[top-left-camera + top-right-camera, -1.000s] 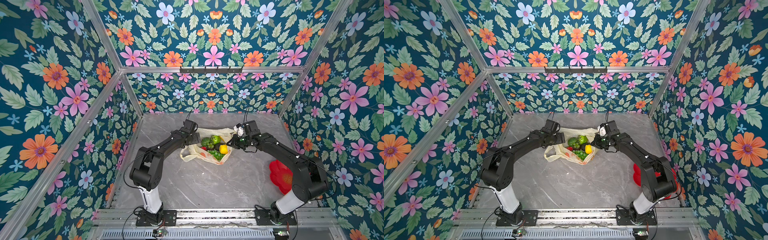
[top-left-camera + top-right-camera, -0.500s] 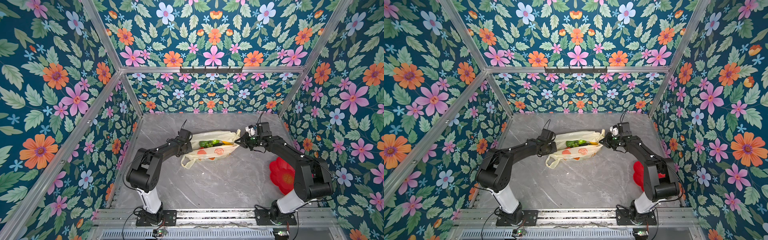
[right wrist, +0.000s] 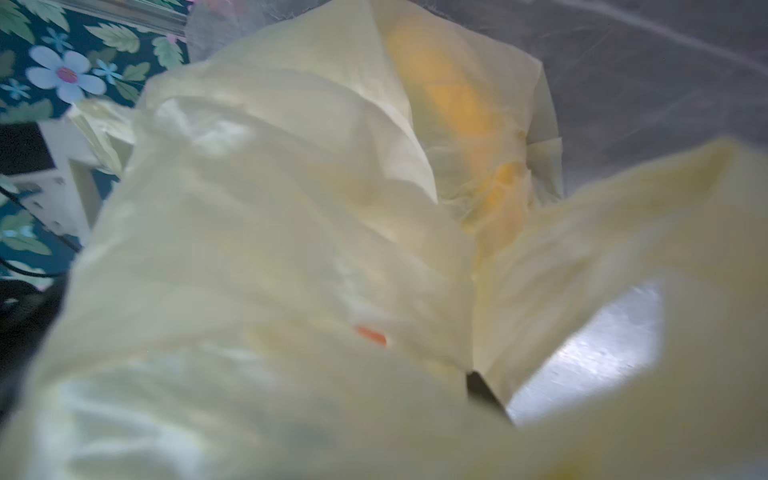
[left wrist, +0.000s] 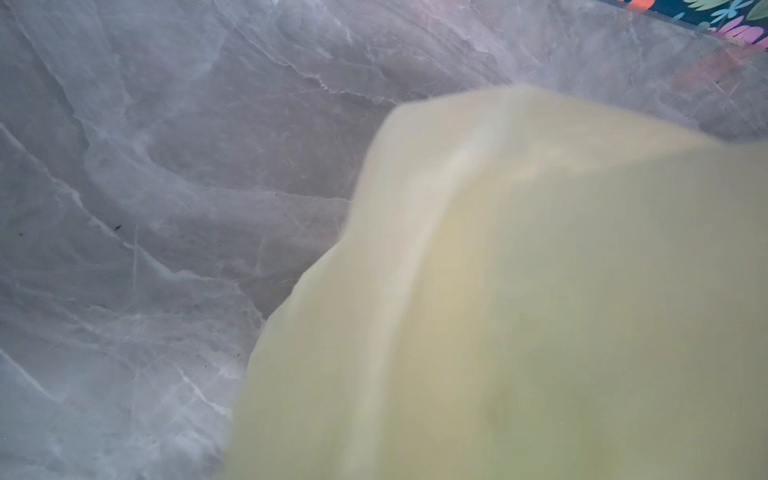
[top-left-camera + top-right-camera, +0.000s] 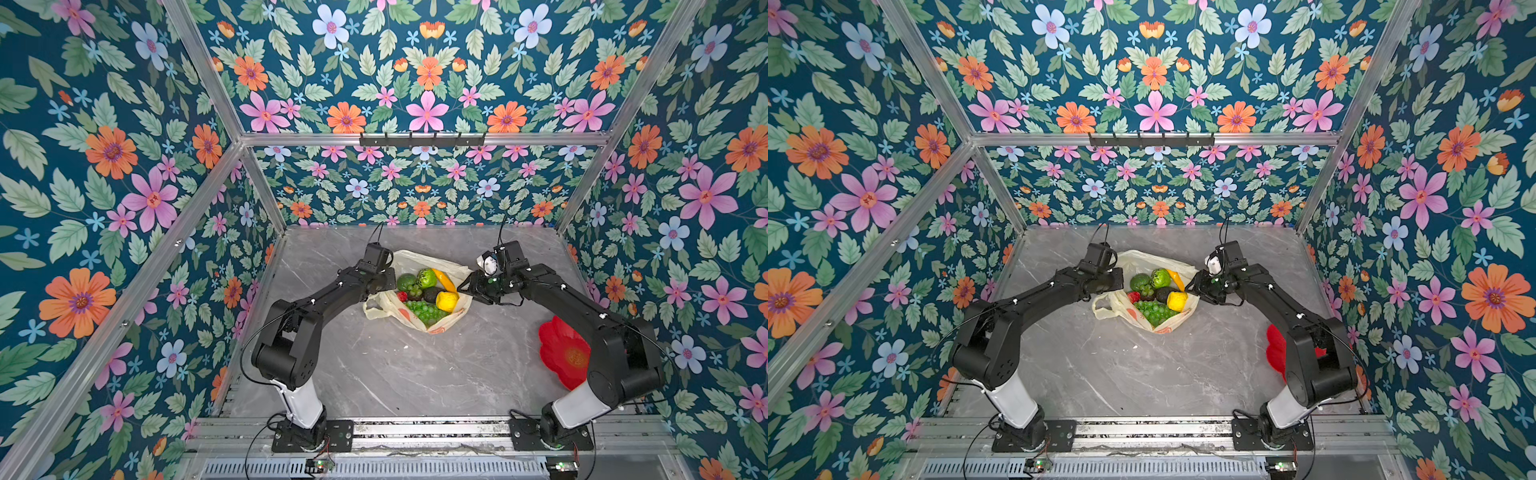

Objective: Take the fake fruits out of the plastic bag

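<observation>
Seen from above, the plastic bag lies on the grey counter between two robot arms; half a second ago it was pulled taut into a narrow strip, and now it has slackened and its mouth gapes; the fake fruits show inside, among them a lemon, grapes and a banana; none is out yet. The left jaws stay clenched on the bag's left rim; the right jaws are at its right rim, and I cannot tell whether they have let go; the fruits sit between both.
</observation>
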